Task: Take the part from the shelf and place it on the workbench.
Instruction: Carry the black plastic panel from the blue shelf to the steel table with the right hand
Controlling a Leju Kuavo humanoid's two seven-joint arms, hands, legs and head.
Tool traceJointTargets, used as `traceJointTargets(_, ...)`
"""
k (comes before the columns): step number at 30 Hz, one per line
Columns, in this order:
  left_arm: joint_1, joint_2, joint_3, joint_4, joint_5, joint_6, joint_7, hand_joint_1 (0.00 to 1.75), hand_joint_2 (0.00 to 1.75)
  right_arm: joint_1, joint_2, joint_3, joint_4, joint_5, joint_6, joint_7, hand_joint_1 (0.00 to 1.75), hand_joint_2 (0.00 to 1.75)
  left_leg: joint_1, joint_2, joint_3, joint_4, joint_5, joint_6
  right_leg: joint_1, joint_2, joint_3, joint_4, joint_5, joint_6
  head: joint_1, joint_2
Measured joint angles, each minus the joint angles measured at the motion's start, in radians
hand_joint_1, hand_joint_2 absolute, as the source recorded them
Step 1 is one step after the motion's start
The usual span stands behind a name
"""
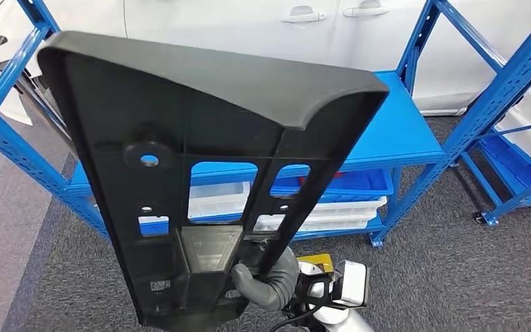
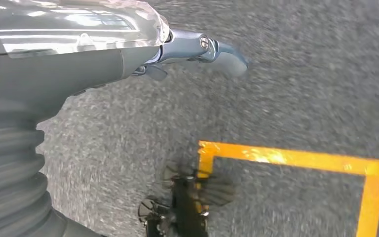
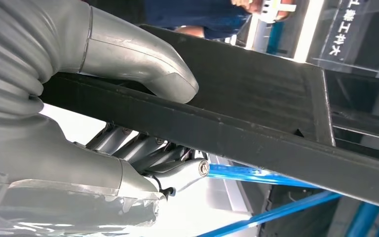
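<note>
My right hand point(image 1: 266, 280) grips the black part point(image 1: 200, 159) at its near lower end, thumb over one face, fingers point(image 3: 143, 150) under it, raising it tilted before the blue shelf point(image 1: 401, 131). My left hand point(image 2: 197, 49) hangs loose, holding nothing.

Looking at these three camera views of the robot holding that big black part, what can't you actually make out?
- Head view: the black part hides most of the blue shelf behind it and most of the right hand gripping its lower end.
- Right wrist view: the part's edge covers much of the fingers; the background is cropped.
- Left wrist view: the left hand hangs over blurred grey carpet; a fingertip is in view.
- The workbench: location unknown.
</note>
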Motion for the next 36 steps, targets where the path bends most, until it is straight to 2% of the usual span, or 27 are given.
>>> traceJointTargets(1,0.000,0.001,0.000,0.000,0.001,0.000,0.000,0.00,1.75,0.000,0.002,0.000,0.002,-0.003,0.001,0.000,1.75,1.75,0.002,0.000,-0.014,0.066,-0.042,-0.004,0.001,-0.001,-0.014,0.001,0.011,-0.001,0.000,0.000)
traceJointTargets(2,0.000,0.002,0.000,0.000,0.002,0.001,0.001,0.00,1.75,0.000,0.002,0.000,0.006,-0.006,0.004,0.000,1.75,1.75,0.003,0.000,-0.021,0.124,-0.062,-0.008,0.002,-0.002,-0.029,0.002,0.022,-0.001,0.000,0.000)
traceJointTargets(3,0.000,0.003,0.000,0.000,0.002,0.001,0.001,0.00,1.75,0.000,0.003,0.000,0.009,-0.009,0.007,0.000,1.75,1.75,0.005,0.000,-0.016,0.159,-0.059,-0.011,0.003,-0.002,-0.045,0.004,0.033,0.000,0.000,0.000)
traceJointTargets(4,0.000,0.003,0.000,0.000,0.002,0.002,0.001,0.00,1.75,-0.001,0.003,0.000,0.012,-0.013,0.011,0.000,1.75,1.75,0.007,0.000,0.006,0.156,-0.034,-0.013,0.003,-0.003,-0.060,0.008,0.044,0.003,0.000,0.000)
traceJointTargets(6,-0.002,0.003,0.000,0.000,0.004,0.005,0.001,0.00,1.75,-0.002,0.004,0.000,0.015,-0.018,0.016,0.000,1.75,1.75,0.011,0.000,0.104,0.053,0.006,-0.013,0.003,-0.003,-0.089,0.019,0.061,0.010,0.000,0.000)
traceJointTargets(8,-0.005,0.003,0.000,0.000,0.005,0.008,0.000,0.00,1.75,-0.004,0.007,0.000,0.016,-0.023,0.017,0.000,1.75,1.75,0.010,-0.002,0.208,-0.090,-0.011,-0.005,0.005,-0.003,-0.106,0.031,0.074,0.020,0.000,0.000)
traceJointTargets(9,-0.006,0.003,0.000,0.000,0.006,0.009,0.000,0.00,1.75,-0.005,0.008,0.000,0.016,-0.025,0.017,0.000,1.75,1.75,0.007,-0.003,0.234,-0.131,-0.025,0.001,0.005,-0.004,-0.110,0.035,0.081,0.025,0.000,0.000)
traceJointTargets(10,-0.006,0.003,0.000,0.000,0.007,0.012,0.000,0.00,1.75,-0.006,0.009,0.000,0.016,-0.026,0.017,0.000,1.75,1.75,0.003,-0.004,0.239,-0.150,-0.028,0.008,0.005,-0.005,-0.114,0.036,0.089,0.032,0.000,0.000)
traceJointTargets(12,-0.005,0.003,0.001,0.000,0.010,0.018,0.004,0.00,1.75,-0.006,0.009,0.001,0.019,-0.026,0.015,0.000,1.75,1.75,0.003,-0.001,0.224,-0.153,-0.014,0.025,0.000,-0.003,-0.123,0.041,0.090,0.045,0.000,0.000)
traceJointTargets(13,-0.004,0.003,0.001,0.000,0.011,0.022,0.010,0.00,1.75,-0.006,0.008,0.002,0.020,-0.026,0.013,0.000,1.75,1.75,0.004,0.001,0.213,-0.155,-0.004,0.033,-0.002,-0.002,-0.134,0.062,0.065,0.050,0.000,0.000)
traceJointTargets(14,-0.004,0.003,0.001,0.000,0.013,0.028,0.017,0.00,1.75,-0.007,0.008,0.004,0.022,-0.025,0.010,0.000,1.75,1.75,0.005,0.004,0.202,-0.157,0.007,0.040,-0.004,0.000,-0.150,0.102,0.023,0.056,0.000,0.000)
traceJointTargets(16,-0.003,0.004,0.002,0.000,0.013,0.040,0.034,0.00,1.75,-0.007,0.008,0.007,0.024,-0.023,0.000,0.000,1.75,1.75,0.004,0.006,0.174,-0.156,0.028,0.046,-0.008,0.001,-0.187,0.228,-0.073,0.064,0.000,0.000)
traceJointTargets(17,-0.002,0.004,0.002,0.000,0.013,0.047,0.044,0.00,1.75,-0.007,0.008,0.008,0.026,-0.021,-0.004,0.000,1.75,1.75,0.003,0.006,0.161,-0.155,0.039,0.046,-0.010,0.001,-0.199,0.287,-0.096,0.067,0.000,0.000)
traceJointTargets(18,-0.001,0.004,0.002,0.000,0.013,0.054,0.054,0.00,1.75,-0.006,0.008,0.008,0.027,-0.020,-0.007,0.000,1.75,1.75,0.002,0.006,0.148,-0.153,0.048,0.046,-0.011,0.001,-0.199,0.322,-0.096,0.068,0.000,0.000)
traceJointTargets(19,0.000,0.004,0.002,0.000,0.012,0.062,0.065,0.00,1.75,-0.006,0.007,0.008,0.027,-0.018,-0.009,0.000,1.75,1.75,0.001,0.006,0.136,-0.151,0.056,0.044,-0.011,0.001,-0.182,0.322,-0.078,0.067,0.000,0.000)
traceJointTargets(20,0.002,0.005,0.002,0.000,0.012,0.069,0.077,0.00,1.75,-0.006,0.007,0.008,0.027,-0.017,-0.009,0.000,1.75,1.75,0.001,0.006,0.127,-0.149,0.062,0.043,-0.010,0.001,-0.146,0.284,-0.052,0.064,0.000,0.000)
traceJointTargets(21,0.003,0.005,0.002,0.000,0.011,0.075,0.086,0.00,1.75,-0.005,0.006,0.008,0.026,-0.017,-0.009,0.000,1.75,1.75,0.001,0.008,0.120,-0.146,0.067,0.041,-0.008,-0.004,-0.094,0.214,-0.031,0.059,0.000,0.000)
traceJointTargets(23,0.005,0.005,0.002,0.000,0.008,0.086,0.101,0.00,1.75,-0.007,0.006,0.008,0.024,-0.017,-0.007,0.000,1.75,1.75,-0.002,0.014,0.113,-0.142,0.074,0.035,0.002,-0.027,-0.001,0.075,-0.024,0.045,0.000,0.000)
traceJointTargets(24,0.006,0.006,0.002,0.001,0.005,0.091,0.108,0.00,1.75,-0.007,0.006,0.008,0.023,-0.017,-0.005,0.000,1.75,1.75,-0.003,0.019,0.111,-0.140,0.078,0.030,0.007,-0.037,0.022,0.033,-0.031,0.038,0.000,0.000)
traceJointTargets(27,0.011,0.014,0.002,0.001,0.001,0.108,0.128,0.00,1.75,0.001,0.006,0.005,0.014,-0.013,-0.002,0.000,1.75,1.75,-0.003,0.035,0.108,-0.138,0.082,0.013,0.008,-0.024,0.022,0.005,-0.029,0.016,0.000,0.000)
traceJointTargets(28,0.011,0.018,0.002,0.001,0.001,0.112,0.132,0.00,1.75,0.005,0.006,0.004,0.011,-0.009,-0.002,0.000,1.75,1.75,-0.003,0.033,0.101,-0.121,0.067,0.008,0.005,-0.017,0.020,0.001,-0.022,0.009,0.000,0.000)
traceJointTargets(29,0.011,0.021,0.002,0.001,0.001,0.114,0.135,0.00,1.75,0.007,0.006,0.002,0.008,-0.007,-0.002,0.000,1.75,1.75,-0.002,0.028,0.086,-0.084,0.039,0.003,0.002,-0.011,0.017,-0.002,-0.015,0.002,0.000,0.000)
traceJointTargets(31,0.011,0.027,0.002,0.001,0.001,0.117,0.139,0.00,1.75,0.013,0.006,0.000,0.005,-0.005,-0.001,0.000,1.75,1.75,0.002,0.016,0.037,0.043,-0.040,-0.004,0.002,0.002,0.007,-0.002,-0.006,-0.005,0.000,0.000)
traceJointTargets(32,0.012,0.029,0.002,0.001,0.001,0.118,0.141,0.00,1.75,0.017,0.006,-0.002,0.005,-0.005,-0.001,0.000,1.75,1.75,0.003,0.013,0.014,0.105,-0.068,-0.007,0.002,0.009,0.002,0.000,-0.003,-0.006,0.000,0.000)
traceJointTargets(33,0.012,0.030,0.002,0.001,0.002,0.119,0.143,0.00,1.75,0.021,0.006,-0.004,0.005,-0.004,0.000,0.000,1.75,1.75,0.003,0.013,0.003,0.142,-0.077,-0.009,0.003,0.017,-0.004,0.002,0.000,-0.005,0.000,0.000)
traceJointTargets(34,0.013,0.030,0.002,0.001,0.002,0.119,0.145,0.00,1.75,0.025,0.006,-0.005,0.005,-0.002,-0.001,0.000,1.75,1.75,0.003,0.012,0.011,0.140,-0.066,-0.010,0.002,0.026,-0.008,0.005,0.003,-0.004,0.000,0.000)
traceJointTargets(36,0.013,0.030,0.002,0.001,0.001,0.118,0.146,0.00,1.75,0.029,0.006,-0.008,0.002,0.007,-0.003,0.000,1.75,1.75,0.006,0.000,0.079,0.030,-0.006,-0.009,0.001,0.044,-0.015,0.015,0.004,0.001,0.000,0.000)
